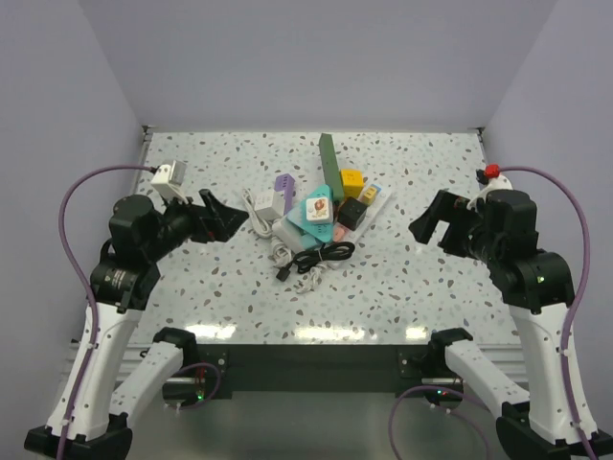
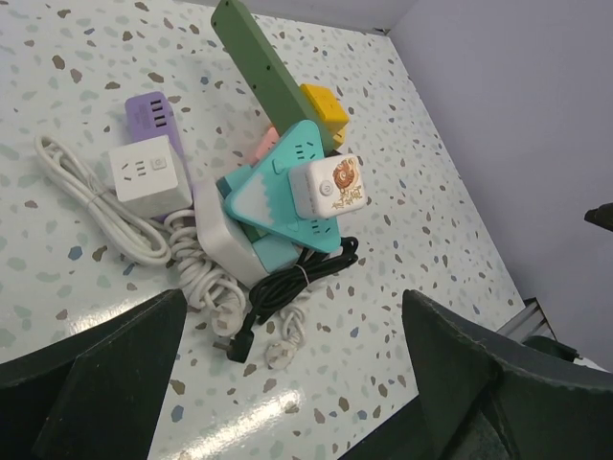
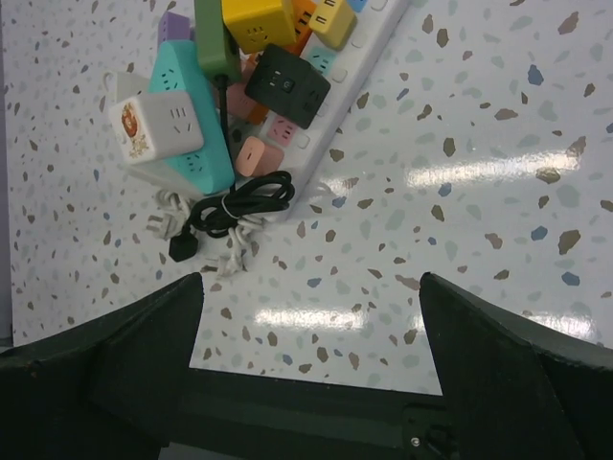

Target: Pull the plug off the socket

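Plug (image 3: 158, 129) outlet holes in right-wrist view

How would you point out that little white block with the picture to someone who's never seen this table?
Find the heap of power strips and cords at the middle of the table. On top lies a teal triangular socket block, and the white cube sits on it. It alone bears an orange cartoon picture.

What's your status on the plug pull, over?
Left pincer open, empty. Right pincer open, empty. White plug seated in teal socket, untouched. Green strip and black cord crowd it.
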`<state>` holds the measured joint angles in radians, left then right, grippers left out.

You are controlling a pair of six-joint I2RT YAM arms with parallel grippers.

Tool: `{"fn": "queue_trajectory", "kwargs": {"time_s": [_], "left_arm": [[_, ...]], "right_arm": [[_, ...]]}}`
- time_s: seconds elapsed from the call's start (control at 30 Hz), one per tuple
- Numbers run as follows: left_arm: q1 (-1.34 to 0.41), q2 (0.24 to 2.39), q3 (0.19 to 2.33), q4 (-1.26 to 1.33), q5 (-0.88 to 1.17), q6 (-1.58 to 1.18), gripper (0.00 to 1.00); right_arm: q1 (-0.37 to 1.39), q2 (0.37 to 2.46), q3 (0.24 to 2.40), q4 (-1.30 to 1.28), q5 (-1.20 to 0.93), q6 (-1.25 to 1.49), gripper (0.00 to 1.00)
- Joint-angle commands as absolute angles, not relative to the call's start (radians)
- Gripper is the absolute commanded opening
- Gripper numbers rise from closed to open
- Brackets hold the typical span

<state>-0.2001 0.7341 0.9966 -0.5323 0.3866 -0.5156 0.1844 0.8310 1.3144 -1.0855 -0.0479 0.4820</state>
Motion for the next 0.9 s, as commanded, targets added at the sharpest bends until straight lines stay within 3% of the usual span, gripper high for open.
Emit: {"fn": "queue_trajectory", "kwargs": {"time_s": [0.0, 0.27, 0.53, 0.87], "left_arm": [[-0.209, 0.744, 1.020, -0.531, 0.405, -0.535, 1.00], [-0.209, 0.739, 0.991, -0.495, 0.477, -0.479, 1.00], [-0.209, 0.703, 0.974, -0.589, 0.224, -0.543, 1.00], [-0.209, 0.618, 0.911, -0.696, 0.064, -0.615, 1.00]], "right_arm": [[0.187, 0.834, 1.325, -1.086, -0.095, 0.491, 0.98], [0.202, 0.919, 1.235, -0.960, -0.275, 0.491, 0.98], [0.567, 1.201, 1.391, -0.922, 0.133, 0.471, 0.98], [0.802, 1.621, 1.742, -0.925, 0.480, 0.479, 0.98]]}}
